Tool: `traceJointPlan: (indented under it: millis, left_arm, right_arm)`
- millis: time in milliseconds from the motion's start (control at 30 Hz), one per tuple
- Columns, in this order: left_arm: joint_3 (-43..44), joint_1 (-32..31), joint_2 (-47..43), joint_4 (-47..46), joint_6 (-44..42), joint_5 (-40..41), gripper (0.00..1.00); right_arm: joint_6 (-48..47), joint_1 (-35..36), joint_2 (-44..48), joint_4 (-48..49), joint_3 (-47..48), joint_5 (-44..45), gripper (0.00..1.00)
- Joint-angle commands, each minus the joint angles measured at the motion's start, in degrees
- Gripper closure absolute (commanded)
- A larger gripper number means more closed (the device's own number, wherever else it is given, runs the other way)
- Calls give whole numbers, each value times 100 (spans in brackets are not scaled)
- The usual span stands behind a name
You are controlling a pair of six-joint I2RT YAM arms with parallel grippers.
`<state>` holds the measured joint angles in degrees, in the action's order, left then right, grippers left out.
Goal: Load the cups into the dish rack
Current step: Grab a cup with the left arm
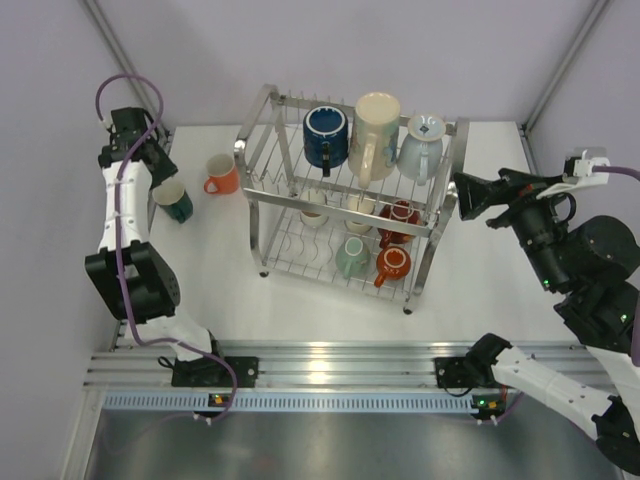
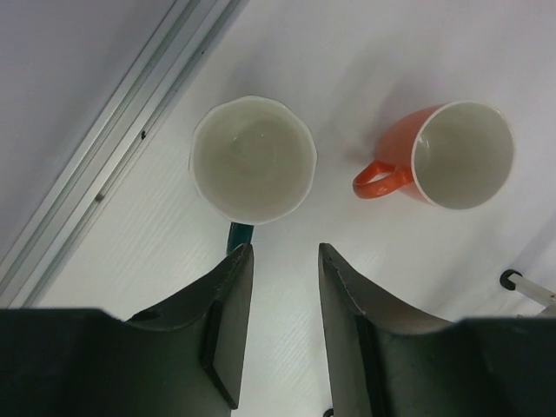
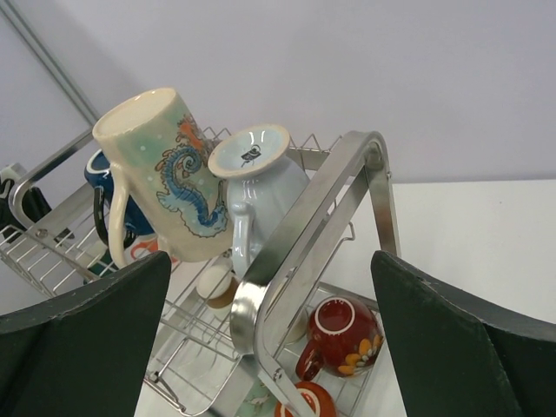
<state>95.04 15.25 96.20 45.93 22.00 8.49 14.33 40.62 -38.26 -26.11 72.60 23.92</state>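
The dish rack (image 1: pixel 262 205) stands mid-table with a navy cup (image 1: pixel 325 135), a tall printed cup (image 1: pixel 375 135) and a pale blue-grey cup (image 1: pixel 422 148) on its upper tier. Red (image 1: pixel 400 222), mint (image 1: pixel 351 258), orange-red (image 1: pixel 392 265) and cream cups sit below. Left of the rack stand an orange cup (image 1: pixel 222 176) and a teal cup (image 1: pixel 176 202). My left gripper (image 1: pixel 160 178) hovers over the teal cup (image 2: pixel 252 158), partly open and empty, its left fingertip (image 2: pixel 236 261) beside the handle. My right gripper (image 3: pixel 270 256) is wide open, facing the rack's corner post (image 3: pixel 304 234).
An aluminium rail (image 1: pixel 320 365) carries both arm bases along the near edge. A frame rail (image 2: pixel 104 156) runs close to the left of the teal cup. The orange cup (image 2: pixel 452 156) stands a short gap to its right. Enclosure posts rise at the back corners.
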Motion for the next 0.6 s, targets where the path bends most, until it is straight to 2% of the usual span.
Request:
traceJointPlan:
  millis: [0,333,567]
  left_arm:
    - [-135,224,-14,-111,50,92,58]
    - [-382,374,355,-243,15,83,57]
    - [-495,435,575,-243,102,460,56]
  right_arm:
    - [-193,-10,-15,247,-44,174,1]
    - [-308,-10,-59,238,-35,236,1]
    - [-448,-2,-59,246,0,323,1]
